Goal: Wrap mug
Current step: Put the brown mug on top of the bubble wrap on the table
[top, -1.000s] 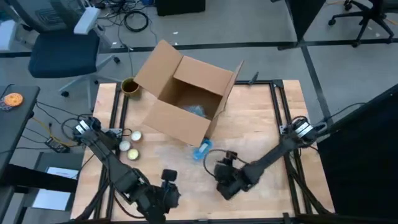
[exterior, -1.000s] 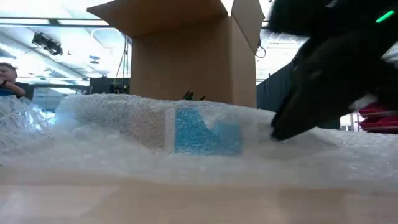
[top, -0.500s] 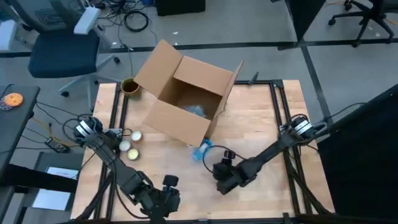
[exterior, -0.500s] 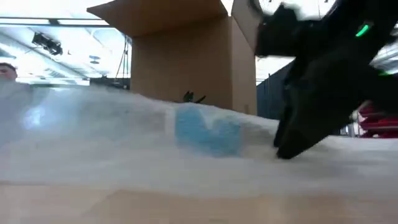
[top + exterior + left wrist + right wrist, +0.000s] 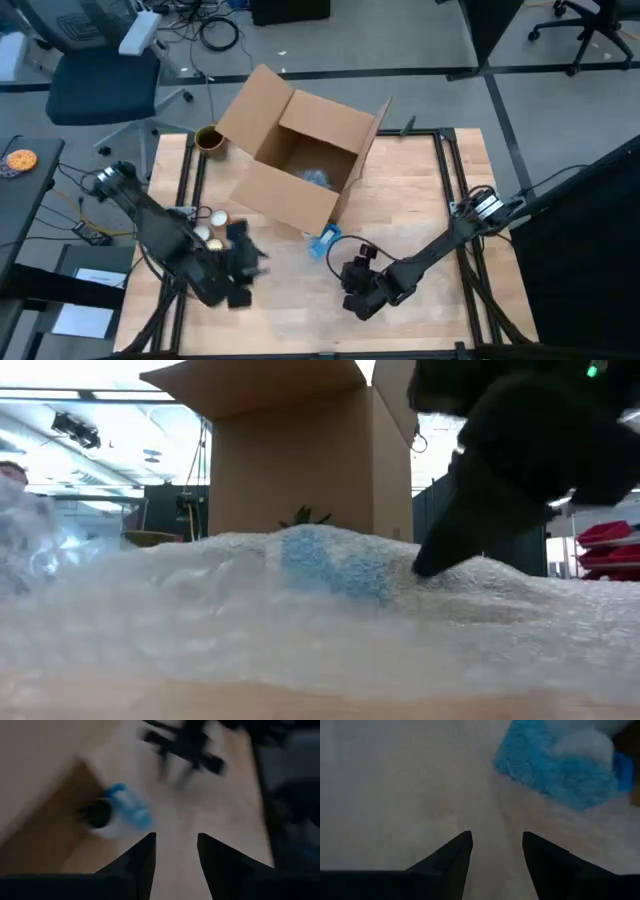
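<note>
- Blue item: lying on the wooden surface [image 5: 420, 200], just in front of the near corner of the cardboard box [image 5: 300, 160]; in the low view it shows as a blue patch [image 5: 330, 560] under the bubble wrap [image 5: 250, 620].
- Bubble wrap: a clear sheet spread across the front of the surface; in the low view it rises in a hump and fills the foreground.
- Right tool [image 5: 352, 283]: just beside the blue item, on the side away from the box, low over the wrap; the right wrist view shows its two dark fingers [image 5: 451, 860] parted, nothing between them, with the blue item [image 5: 555, 770] ahead under the wrap.
- Left tool [image 5: 240, 268]: over the left front part of the surface, apart from the mug; the left wrist view shows its fingers [image 5: 142, 857] parted and empty, with the blue item lying farther off.
- Cardboard box: open, flaps up, at the back centre of the surface; something bluish lies inside it.
- Tape rolls [image 5: 208, 228]: small round items near the left edge, beside the left arm.
- Mug: brown and round, at the back left corner, beside the box.
</note>
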Available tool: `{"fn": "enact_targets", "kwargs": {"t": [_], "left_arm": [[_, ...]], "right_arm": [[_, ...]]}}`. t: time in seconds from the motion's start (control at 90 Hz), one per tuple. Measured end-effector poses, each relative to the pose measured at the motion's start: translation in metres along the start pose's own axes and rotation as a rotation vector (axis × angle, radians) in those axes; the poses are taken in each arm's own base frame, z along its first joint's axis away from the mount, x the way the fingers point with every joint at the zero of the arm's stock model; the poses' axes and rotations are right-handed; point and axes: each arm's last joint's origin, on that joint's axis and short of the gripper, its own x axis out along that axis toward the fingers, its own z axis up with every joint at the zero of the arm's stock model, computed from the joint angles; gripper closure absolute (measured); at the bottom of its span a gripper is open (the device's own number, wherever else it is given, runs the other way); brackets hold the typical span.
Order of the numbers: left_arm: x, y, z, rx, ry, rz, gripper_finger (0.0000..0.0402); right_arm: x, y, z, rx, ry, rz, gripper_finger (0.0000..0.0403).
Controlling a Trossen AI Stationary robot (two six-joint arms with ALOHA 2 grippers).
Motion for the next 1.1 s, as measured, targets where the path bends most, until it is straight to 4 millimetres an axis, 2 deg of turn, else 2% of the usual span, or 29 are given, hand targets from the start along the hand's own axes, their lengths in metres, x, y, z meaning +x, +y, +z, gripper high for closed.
{"fn": "enact_targets", "kwargs": {"t": [0.111, 0.244, 0.344, 0.611, 0.867, 1.1], "left_arm": [[-0.024, 0.026, 0.001, -0.089, -0.064, 0.051, 0.0271], [-0.045, 0.048, 0.003, -0.172, -0.176, 0.107, 0.0271], [-0.061, 0.067, 0.005, -0.22, -0.29, 0.184, 0.0271], [-0.1, 0.127, -0.004, -0.403, -0.619, 0.534, 0.0271], [-0.114, 0.162, -0.012, -0.474, -0.679, 0.734, 0.0271], [-0.116, 0.181, -0.025, -0.492, -0.587, 0.829, 0.0271]], "right_arm": [[0.017, 0.007, -0.014, 0.014, 0.019, -0.016, 0.0243], [0.025, 0.01, -0.019, 0.04, 0.016, -0.037, 0.0243], [0.023, 0.009, -0.018, 0.039, 0.018, -0.038, 0.0243], [0.002, 0.004, -0.006, 0.026, -0.01, -0.013, 0.0243], [-0.001, 0.006, -0.006, 0.025, -0.03, -0.018, 0.0243], [-0.001, 0.006, -0.006, 0.027, -0.031, -0.017, 0.0243]]}}
